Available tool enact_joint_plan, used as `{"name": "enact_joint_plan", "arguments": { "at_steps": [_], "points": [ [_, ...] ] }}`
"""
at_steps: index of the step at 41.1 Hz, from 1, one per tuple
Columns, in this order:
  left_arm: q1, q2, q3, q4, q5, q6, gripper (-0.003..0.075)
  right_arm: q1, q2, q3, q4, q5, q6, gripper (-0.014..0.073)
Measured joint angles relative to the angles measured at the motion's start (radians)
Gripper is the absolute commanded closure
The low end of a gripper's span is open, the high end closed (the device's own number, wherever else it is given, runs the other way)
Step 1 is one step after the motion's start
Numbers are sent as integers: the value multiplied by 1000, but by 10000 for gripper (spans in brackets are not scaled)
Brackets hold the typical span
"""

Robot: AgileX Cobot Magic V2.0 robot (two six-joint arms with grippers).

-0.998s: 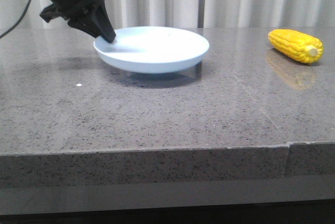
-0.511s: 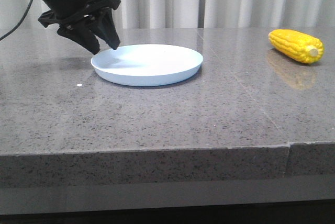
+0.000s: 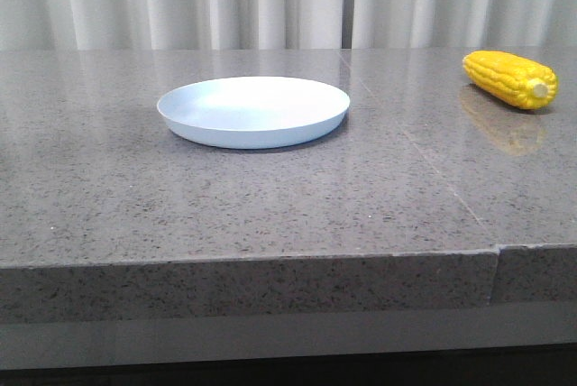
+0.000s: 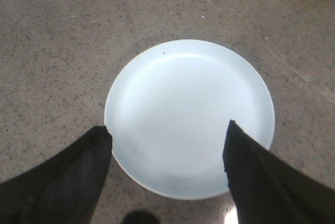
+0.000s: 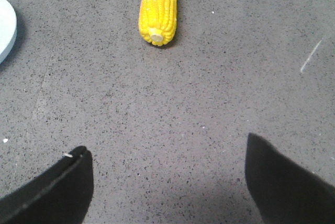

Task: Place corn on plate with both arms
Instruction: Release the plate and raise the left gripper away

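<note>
Grey speckled counter (image 3: 270, 197) is carrying the plate (image 3: 253, 111) mid-surface and the corn (image 3: 509, 79) near its right edge, both grippers (image 4: 167, 135) (image 5: 167, 153) hanging spread, holding nothing.

Grey speckled stone counter (image 3: 270, 197), glossy, with a seam running back from the front edge at right. Plate (image 3: 253, 111) sits flat left of centre. Corn (image 3: 509, 79) lies far right, well apart, pale stub end forward.
</note>
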Motion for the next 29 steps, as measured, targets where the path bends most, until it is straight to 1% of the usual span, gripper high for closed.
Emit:
{"name": "enact_joint_plan", "arguments": {
  "at_steps": [6, 11, 17, 22, 29],
  "points": [
    [-100, -159, 136, 162, 8, -103, 269, 0, 0, 0, 0, 0, 0, -22],
    [-153, -302, 259, 237, 10, -192, 269, 0, 0, 0, 0, 0, 0, -22],
    [-168, -490, 407, 250, -13, -249, 270, 0, 0, 0, 0, 0, 0, -21],
    [-168, -650, 517, 250, -47, -271, 271, 0, 0, 0, 0, 0, 0, -21],
    [-168, -817, 611, 250, -59, -277, 272, 0, 0, 0, 0, 0, 0, -21]
  ]
}}
